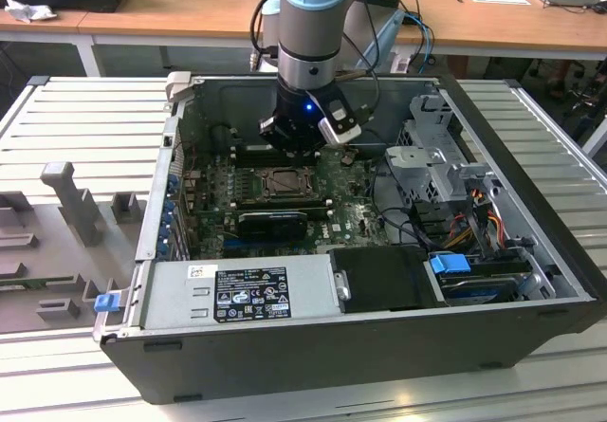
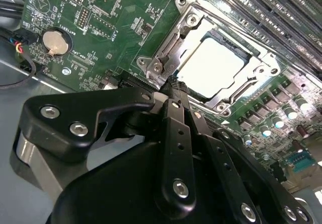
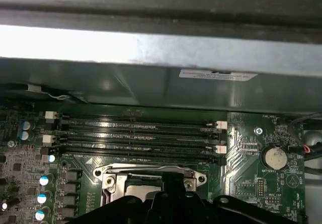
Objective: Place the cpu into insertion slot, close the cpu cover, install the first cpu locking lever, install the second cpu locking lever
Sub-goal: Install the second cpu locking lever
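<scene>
The cpu [image 2: 214,65], a pale square chip, lies flat in the insertion slot [image 2: 221,58] at the centre of the green motherboard [image 1: 356,215]. The silvery cpu cover [image 2: 261,65] lies down around the chip, framing it. In the exterior view the insertion slot [image 1: 285,183] sits just in front of and below my gripper [image 1: 302,136]. My gripper [image 2: 172,83] is shut, its black fingers pressed together with nothing between them. Its tip stands at one corner of the socket's metal rim, by a thin metal lever [image 2: 168,45]. In the first wrist view the gripper [image 3: 168,182] stands over the socket's edge.
The open computer case [image 1: 531,204] walls in the board. Long black memory slots [image 3: 136,133] run beside the socket. A grey power supply box [image 1: 237,294] lies at the front, drive bays and cables [image 1: 455,204] at the exterior view's right. A coin battery [image 2: 54,41] sits on the board.
</scene>
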You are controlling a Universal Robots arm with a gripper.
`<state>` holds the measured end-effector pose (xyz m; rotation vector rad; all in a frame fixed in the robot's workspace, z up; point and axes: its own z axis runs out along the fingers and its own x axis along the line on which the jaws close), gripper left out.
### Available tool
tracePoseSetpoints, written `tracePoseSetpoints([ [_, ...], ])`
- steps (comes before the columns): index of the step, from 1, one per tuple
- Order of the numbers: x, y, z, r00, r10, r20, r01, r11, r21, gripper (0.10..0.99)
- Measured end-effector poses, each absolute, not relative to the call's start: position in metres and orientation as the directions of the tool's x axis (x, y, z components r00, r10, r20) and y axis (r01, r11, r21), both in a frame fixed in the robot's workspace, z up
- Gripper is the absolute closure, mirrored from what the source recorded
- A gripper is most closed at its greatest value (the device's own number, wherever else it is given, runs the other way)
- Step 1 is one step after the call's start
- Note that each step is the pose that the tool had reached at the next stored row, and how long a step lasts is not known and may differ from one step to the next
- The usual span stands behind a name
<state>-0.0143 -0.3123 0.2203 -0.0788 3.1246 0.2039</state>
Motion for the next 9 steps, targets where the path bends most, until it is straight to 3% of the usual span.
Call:
tracePoseSetpoints([
  [9,-0.014,-0.325,0.231,-0.999,-0.05,-0.013,-0.051,0.99,0.13,0.98],
])
